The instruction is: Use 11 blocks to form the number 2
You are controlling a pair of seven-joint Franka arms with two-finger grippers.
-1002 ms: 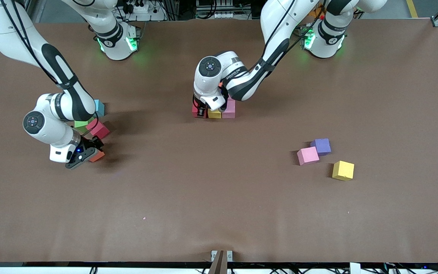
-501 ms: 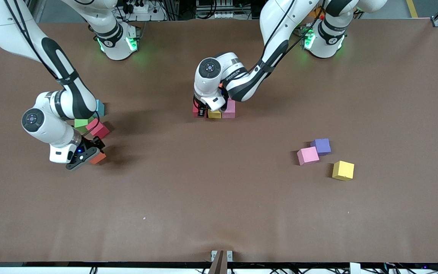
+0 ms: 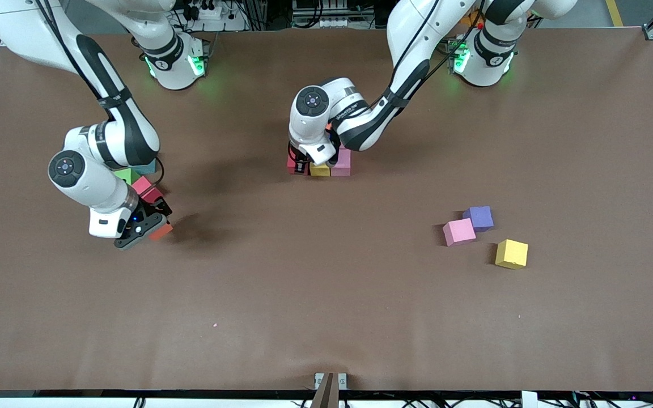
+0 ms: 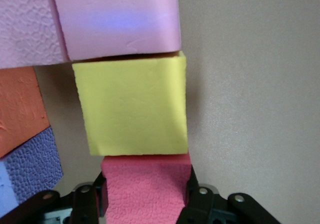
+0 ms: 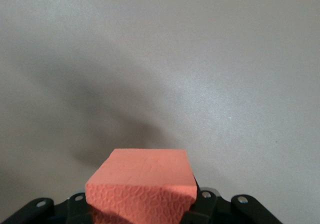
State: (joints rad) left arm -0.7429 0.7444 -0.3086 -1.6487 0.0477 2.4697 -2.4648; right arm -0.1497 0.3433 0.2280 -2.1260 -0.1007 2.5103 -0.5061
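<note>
**Orange block carried by the right arm, red block at the row under the left arm**

Nearest the front camera, toward the left arm's end of the table, a yellow block lies alone; just above it a pink block and a purple block sit touching at a corner. All three are turned askew to the table edge. A wide bare stretch of table is seen between this group and the front edge, and across the middle.

Toward the right arm's end, the right gripper is clenched on an orange block, held above bare table with its shadow cast below. Since the earlier frame it has been shifted toward the table's middle, away from the red block, green block and light blue block clustered under that arm.

Farther back, at the table's centre, the number 2 is about half built: a short row with its long axis running between the two arms' ends is formed by a red cube, a yellow cube and a pink cube, face to face. The left gripper is closed lightly around the red cube, unmoved. Orange and purple cubes are glimpsed beside the row in the left wrist view.
</note>
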